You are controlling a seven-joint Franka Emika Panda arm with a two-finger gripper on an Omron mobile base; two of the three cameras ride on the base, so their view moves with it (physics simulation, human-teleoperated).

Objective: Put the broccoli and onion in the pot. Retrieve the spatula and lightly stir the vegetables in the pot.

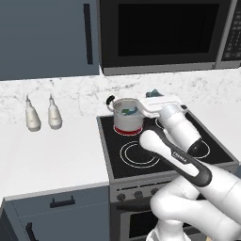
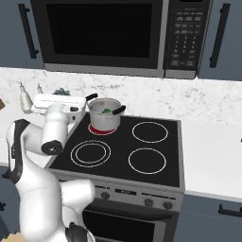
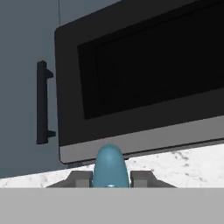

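Hand (image 3: pixel 111 178) shut on the spatula (image 3: pixel 110 168), level beside the pot (image 1: pixel 128 116), light-blue blade held up away from the rim. Pot on the rear burner of the stove (image 1: pixel 162 150), broccoli (image 2: pixel 107 111) showing green inside. Stir best with small, slow circles, blade low, clear of the steel wall and black handles.

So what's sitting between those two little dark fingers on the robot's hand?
In the hand view the light-blue spatula sits clamped between the gripper fingers.
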